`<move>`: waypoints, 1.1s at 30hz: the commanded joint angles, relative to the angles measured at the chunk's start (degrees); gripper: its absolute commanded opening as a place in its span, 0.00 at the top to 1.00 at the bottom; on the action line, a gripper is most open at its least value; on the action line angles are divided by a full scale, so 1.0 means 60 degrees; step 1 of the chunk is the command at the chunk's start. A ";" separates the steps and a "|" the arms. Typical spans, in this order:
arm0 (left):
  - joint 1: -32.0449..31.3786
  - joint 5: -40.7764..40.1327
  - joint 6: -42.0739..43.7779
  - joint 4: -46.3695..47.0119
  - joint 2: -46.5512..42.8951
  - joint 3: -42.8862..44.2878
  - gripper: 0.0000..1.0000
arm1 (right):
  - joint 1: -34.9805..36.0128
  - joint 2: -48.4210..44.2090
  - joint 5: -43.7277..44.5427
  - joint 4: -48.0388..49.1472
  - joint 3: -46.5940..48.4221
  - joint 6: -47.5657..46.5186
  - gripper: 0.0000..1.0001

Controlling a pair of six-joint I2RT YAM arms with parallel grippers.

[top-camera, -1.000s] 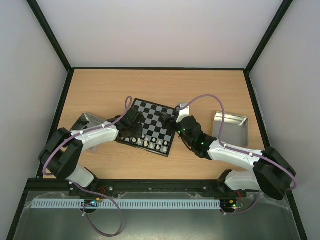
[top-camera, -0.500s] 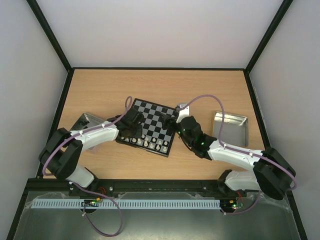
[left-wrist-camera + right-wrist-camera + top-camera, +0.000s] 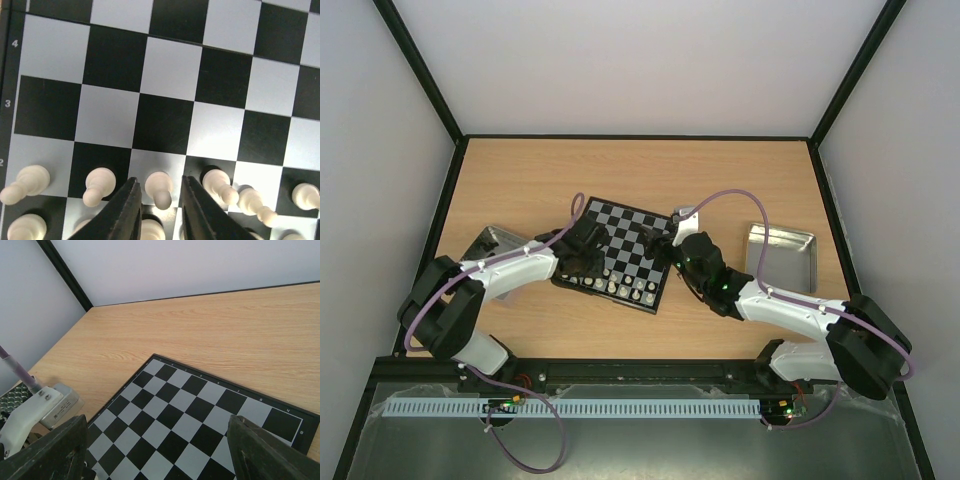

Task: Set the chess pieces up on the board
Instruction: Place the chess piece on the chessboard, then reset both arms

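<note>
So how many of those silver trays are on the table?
2. The right tray sits in the open, right of the board; the left tray lies left of it, partly hidden behind the left arm.

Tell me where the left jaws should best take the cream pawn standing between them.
Take the pawn by its slim neck under the head, coming straight down from above. It stands upright, with neighbouring pawns close on either side, so only the gaps beside it leave room for the jaws.
</note>
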 commanded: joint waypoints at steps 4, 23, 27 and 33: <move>-0.0044 -0.0148 -0.0066 -0.0192 -0.0036 0.0542 0.69 | 0.0039 -0.0132 0.0088 -0.0076 0.0240 0.0196 0.25; 0.0005 -0.1624 0.0048 -0.0232 -0.4417 0.0472 0.27 | 0.0039 -0.2235 0.1997 -0.3901 0.0959 0.1278 0.25; 0.0025 -0.2026 0.0344 -0.0306 -0.5759 0.0279 0.09 | 0.0041 -0.3275 0.2702 -0.5255 0.1092 0.1744 0.23; 0.0027 -0.2686 0.0438 -0.0709 -0.7455 0.0132 0.01 | 0.0041 -0.5247 0.3719 -0.7102 0.1411 0.2294 0.09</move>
